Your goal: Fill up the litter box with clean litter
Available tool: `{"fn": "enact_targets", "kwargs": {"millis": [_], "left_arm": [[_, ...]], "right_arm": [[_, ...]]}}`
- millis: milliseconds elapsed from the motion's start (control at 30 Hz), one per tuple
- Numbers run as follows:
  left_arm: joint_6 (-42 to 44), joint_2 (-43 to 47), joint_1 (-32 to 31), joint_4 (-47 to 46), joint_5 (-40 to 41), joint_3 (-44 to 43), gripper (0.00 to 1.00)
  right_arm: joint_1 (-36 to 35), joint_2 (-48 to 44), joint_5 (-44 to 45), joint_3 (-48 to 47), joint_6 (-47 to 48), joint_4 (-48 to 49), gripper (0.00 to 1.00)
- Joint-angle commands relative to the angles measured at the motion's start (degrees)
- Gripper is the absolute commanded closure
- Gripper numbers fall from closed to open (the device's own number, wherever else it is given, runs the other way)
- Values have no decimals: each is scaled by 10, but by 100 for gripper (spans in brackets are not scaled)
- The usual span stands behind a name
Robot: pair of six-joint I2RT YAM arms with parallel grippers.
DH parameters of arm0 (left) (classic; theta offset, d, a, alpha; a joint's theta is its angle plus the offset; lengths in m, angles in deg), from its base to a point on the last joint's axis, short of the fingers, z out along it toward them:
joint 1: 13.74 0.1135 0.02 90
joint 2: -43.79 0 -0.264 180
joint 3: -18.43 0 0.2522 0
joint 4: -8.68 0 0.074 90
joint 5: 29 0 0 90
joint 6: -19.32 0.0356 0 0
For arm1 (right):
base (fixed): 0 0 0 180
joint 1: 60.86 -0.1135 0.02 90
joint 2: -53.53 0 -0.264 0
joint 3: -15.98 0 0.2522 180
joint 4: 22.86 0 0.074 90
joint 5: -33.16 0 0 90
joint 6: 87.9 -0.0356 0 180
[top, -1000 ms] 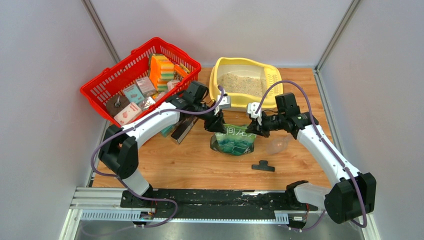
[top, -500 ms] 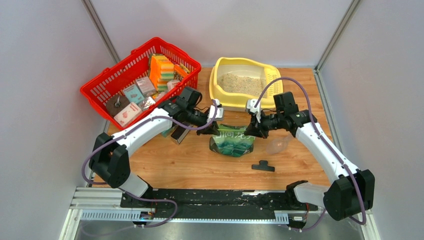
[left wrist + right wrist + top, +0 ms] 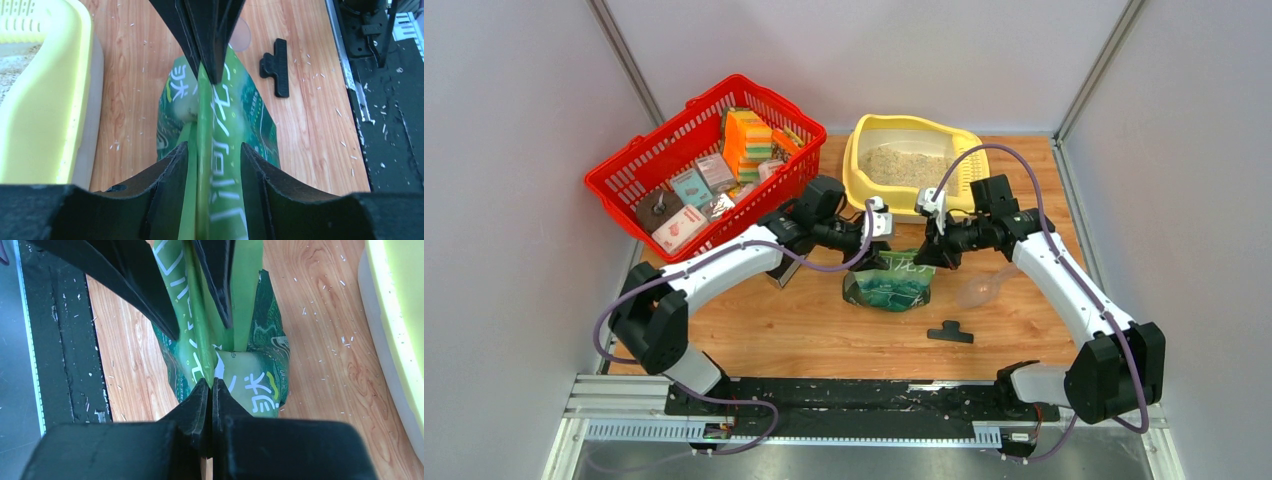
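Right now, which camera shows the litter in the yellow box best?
The top external view: the clean litter lies open to view inside the litter box. Left wrist catches only a sliver at its edge; right wrist shows just the box's rim.

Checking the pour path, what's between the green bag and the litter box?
Just bare wooden table with stray specks, between green bag and litter box; the left wrist view shows it.
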Motion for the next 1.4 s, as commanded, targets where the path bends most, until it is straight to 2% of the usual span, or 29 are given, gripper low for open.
{"fn": "enact_targets", "kwargs": {"millis": [0, 33, 100, 133, 167, 200, 233, 433, 567, 633, 667, 700, 733, 767, 933, 967, 1000, 1100, 1367], "left_arm": [[-66, -36, -18, -92, 10, -46, 52], [-76, -50, -19, -99, 13, -51, 61], [-113, -59, -19, -115, 12, -63, 72], [-125, -61, -19, -116, 16, -63, 84], [-136, -61, -19, -132, 13, -63, 92], [-136, -59, -20, -130, 10, -63, 99], [-135, -56, -19, -124, 4, -62, 100], [-135, -26, 4, -85, -9, -34, 100], [-137, -15, 9, -78, -12, -18, 100], [-149, -16, 9, -84, -13, -18, 100], [-150, -16, 9, -83, -13, -19, 100], [-150, -17, 8, -84, -12, -19, 100], [-151, -17, 9, -85, -12, -20, 100], [-150, -16, 9, -83, -11, -21, 100], [-145, -12, 8, -79, -16, -20, 100], [-150, -14, 7, -86, -22, -21, 95], [-155, -16, 5, -93, -28, -22, 85], [-167, -40, -5, -116, -45, -41, 75], [-189, -97, -29, -148, -62, -97, 74]], "right_arm": [[5, -2, 2, -25, -22, 2, 100], [5, -1, 3, -24, -23, 6, 100], [5, -3, 5, -22, -23, 4, 100], [6, -5, 7, -19, -22, 3, 100], [6, -6, 8, -19, -20, -2, 100], [9, -7, 8, -18, -17, -7, 100], [11, -5, 8, -19, -10, -24, 99], [43, -5, 9, -38, 42, -103, 89], [47, -10, -3, -26, 41, -101, 85], [47, -3, -12, -26, 31, -93, 77], [45, -3, -13, -28, 28, -90, 76], [46, -3, -12, -28, 28, -85, 77], [46, -3, -8, -28, 28, -82, 84], [46, -2, -6, -29, 30, -82, 87], [46, -11, 0, -29, 53, -91, 99], [46, -13, -5, -28, 50, -90, 99], [46, -13, -8, -28, 38, -85, 99], [45, -4, -18, -31, 30, -79, 100], [44, 10, -21, -46, 18, -73, 100]]}}
